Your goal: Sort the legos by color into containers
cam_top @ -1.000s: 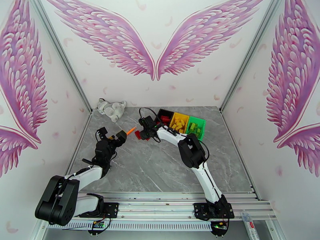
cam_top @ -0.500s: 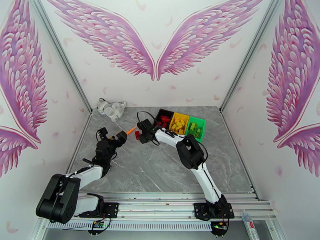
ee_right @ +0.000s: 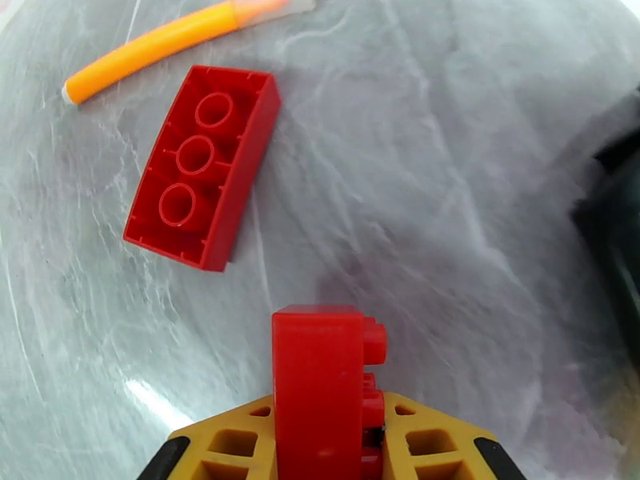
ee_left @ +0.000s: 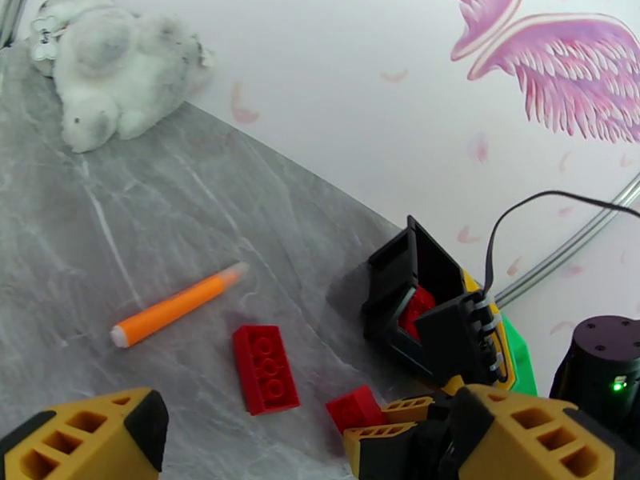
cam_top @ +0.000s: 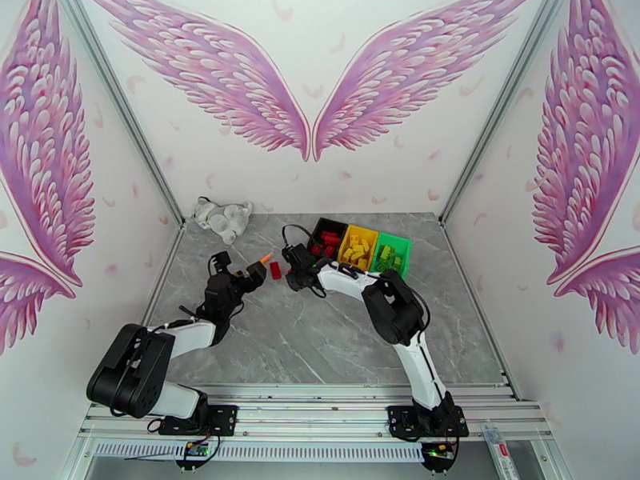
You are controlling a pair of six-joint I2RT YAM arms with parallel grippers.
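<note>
The right fingers (ee_right: pixel 436 438) are pressed onto a small red brick (ee_right: pixel 320 378), held on edge. The black bin (ee_left: pixel 392 280), with red pieces inside, lies just right of them and a little farther back, so the carry looks short. A longer red brick (ee_left: pixel 266 368) lies underside up on the desk (ee_left: pixel 160 218), between them and the spread left fingers (ee_left: pixel 88 434).

On my feed, the grey marbled tabletop (cam_top: pixel 320 338) carries a plush cat (cam_top: pixel 223 218) in its far left corner. At the far edge, a black bin (ee_left: pixel 390 275), a yellow bin (cam_top: pixel 362 228) and a green bin (cam_top: pixel 406 251) stand side by side. Between cat and bins I see an orange pen (ee_left: pixel 178 305) lying flat, with a long red brick (ee_left: pixel 266 369) underside up just beside it, not touching.
</note>
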